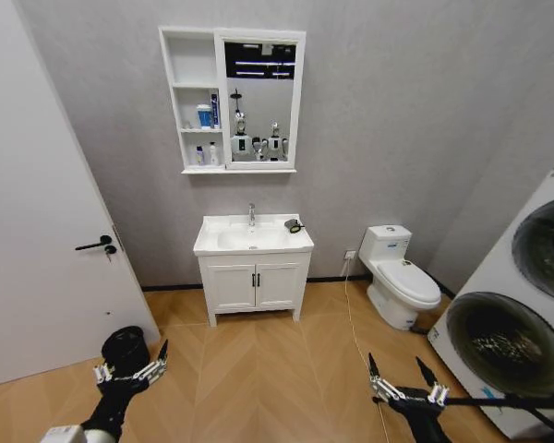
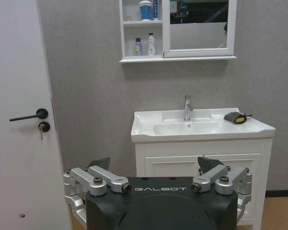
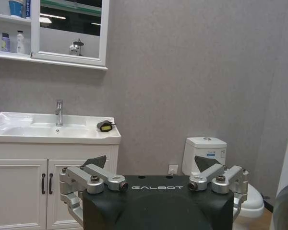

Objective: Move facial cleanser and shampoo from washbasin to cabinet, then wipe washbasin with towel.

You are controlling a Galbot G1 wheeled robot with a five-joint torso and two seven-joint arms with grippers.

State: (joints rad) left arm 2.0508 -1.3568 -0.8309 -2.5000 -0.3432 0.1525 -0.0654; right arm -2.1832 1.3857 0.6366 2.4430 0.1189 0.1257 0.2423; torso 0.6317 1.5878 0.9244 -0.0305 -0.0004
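Fingers (image 1: 162,351) spread on both arms; dark folded towel (image 1: 294,225) on glossy washbasin (image 1: 212,242).

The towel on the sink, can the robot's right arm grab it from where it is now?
Probably not yet. The towel lies on the washbasin by the far wall, while the right gripper hangs open, low over bare floor well short of it.

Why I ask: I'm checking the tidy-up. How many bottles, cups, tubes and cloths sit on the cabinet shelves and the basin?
Bottles: 2
Blue cup: 1
Blue tube: 1
Dark cloth: 1
Total: 5
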